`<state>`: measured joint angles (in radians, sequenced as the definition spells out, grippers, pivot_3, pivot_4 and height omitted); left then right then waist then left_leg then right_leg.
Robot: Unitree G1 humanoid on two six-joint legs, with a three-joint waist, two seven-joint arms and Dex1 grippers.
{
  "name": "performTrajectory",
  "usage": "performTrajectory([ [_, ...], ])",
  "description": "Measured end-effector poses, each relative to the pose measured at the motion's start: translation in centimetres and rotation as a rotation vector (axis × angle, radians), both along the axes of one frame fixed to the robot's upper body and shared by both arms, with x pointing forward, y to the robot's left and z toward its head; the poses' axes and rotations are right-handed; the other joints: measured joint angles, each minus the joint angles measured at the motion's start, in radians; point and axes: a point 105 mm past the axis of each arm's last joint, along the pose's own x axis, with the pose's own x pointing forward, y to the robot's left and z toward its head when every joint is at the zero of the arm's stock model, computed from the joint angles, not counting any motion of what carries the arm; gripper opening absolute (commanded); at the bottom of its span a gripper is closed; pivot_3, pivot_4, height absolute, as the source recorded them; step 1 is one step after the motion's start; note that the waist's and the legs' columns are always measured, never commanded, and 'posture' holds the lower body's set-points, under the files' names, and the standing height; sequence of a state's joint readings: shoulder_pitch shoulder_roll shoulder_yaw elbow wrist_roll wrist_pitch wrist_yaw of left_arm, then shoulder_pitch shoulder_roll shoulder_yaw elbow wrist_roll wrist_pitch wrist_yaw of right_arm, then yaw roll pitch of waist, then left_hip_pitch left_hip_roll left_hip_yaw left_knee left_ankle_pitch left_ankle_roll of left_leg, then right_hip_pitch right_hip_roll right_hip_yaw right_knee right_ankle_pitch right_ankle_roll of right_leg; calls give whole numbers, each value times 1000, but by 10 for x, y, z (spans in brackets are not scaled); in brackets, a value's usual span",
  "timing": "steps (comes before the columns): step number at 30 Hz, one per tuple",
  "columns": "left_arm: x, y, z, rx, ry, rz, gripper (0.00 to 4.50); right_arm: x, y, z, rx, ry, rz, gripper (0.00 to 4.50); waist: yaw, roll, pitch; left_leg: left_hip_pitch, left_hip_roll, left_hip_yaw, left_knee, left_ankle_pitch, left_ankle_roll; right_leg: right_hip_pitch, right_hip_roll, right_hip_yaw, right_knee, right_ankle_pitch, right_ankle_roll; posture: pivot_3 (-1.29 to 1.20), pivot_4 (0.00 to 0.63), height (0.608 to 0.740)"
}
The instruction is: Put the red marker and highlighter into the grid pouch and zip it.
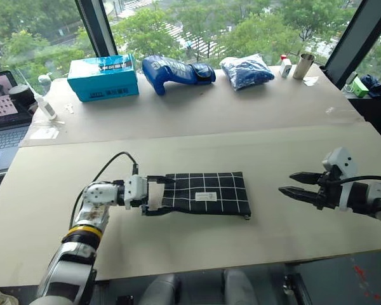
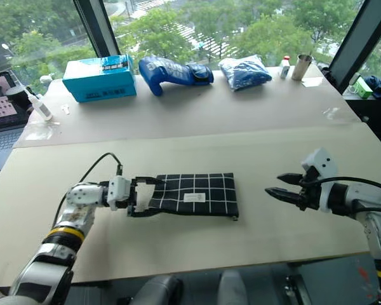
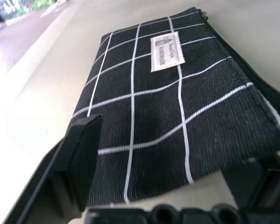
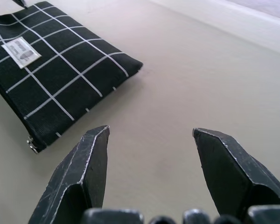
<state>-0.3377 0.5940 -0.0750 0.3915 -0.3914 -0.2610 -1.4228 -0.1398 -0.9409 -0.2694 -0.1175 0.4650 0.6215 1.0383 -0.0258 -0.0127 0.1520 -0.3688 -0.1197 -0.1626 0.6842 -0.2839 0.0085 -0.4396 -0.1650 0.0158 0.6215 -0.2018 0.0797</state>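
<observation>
Now my left gripper [image 1: 153, 196] stands spread, fingers straddling the near end of the flat grid pouch [image 1: 206, 194]; my right gripper [image 1: 300, 189], also spread and empty, waits beyond its far end.

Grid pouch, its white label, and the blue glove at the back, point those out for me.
grid pouch [image 1: 203, 194]: left eye view, middle of its top face.
white label [image 3: 167, 52]: left wrist view, centre of the tag.
blue glove [image 1: 173, 71]: left eye view, its palm part.
</observation>
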Motion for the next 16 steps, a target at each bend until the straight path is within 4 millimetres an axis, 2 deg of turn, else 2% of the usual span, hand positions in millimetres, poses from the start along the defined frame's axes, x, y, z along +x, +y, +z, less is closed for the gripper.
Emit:
performTrajectory([
  [3, -13, 35, 9, -5, 183, 175, 4191, 5, -8, 0, -10, -10, -25, 3187, -2, 0, 0, 1, 0, 0, 0, -1, 1, -1, 0, 0, 2, 0, 0, 0, 150, 739],
  [4, -15, 54, 11, -28, 273, 316, 4191, 8, -10, 1, -9, -23, -30, 3187, -3, 2, 1, 2, 0, 0, 0, -4, 7, 0, 0, 1, 2, 0, 1, 0, 150, 739],
  [9, -22, 97, 19, -186, 409, 686, 4191, 15, -11, 4, -6, -52, -29, 3187, 13, 3, 2, 5, 0, 0, 0, -4, 6, 0, 0, 1, 1, -1, 1, 0, 150, 739],
  [12, -25, 112, 28, -259, 402, 790, 4191, 19, -9, 3, -2, -56, -26, 3187, 22, 3, 2, 5, 0, 1, 0, -3, 5, 1, 0, 1, 1, 0, 0, 0, 150, 739],
  [16, -27, 111, 28, -284, 385, 832, 4191, 28, -2, 2, 16, -68, -8, 3187, 24, 3, 2, 5, 0, 1, 0, -3, 4, 1, -1, 1, 0, 0, 0, 0, 150, 739],
])
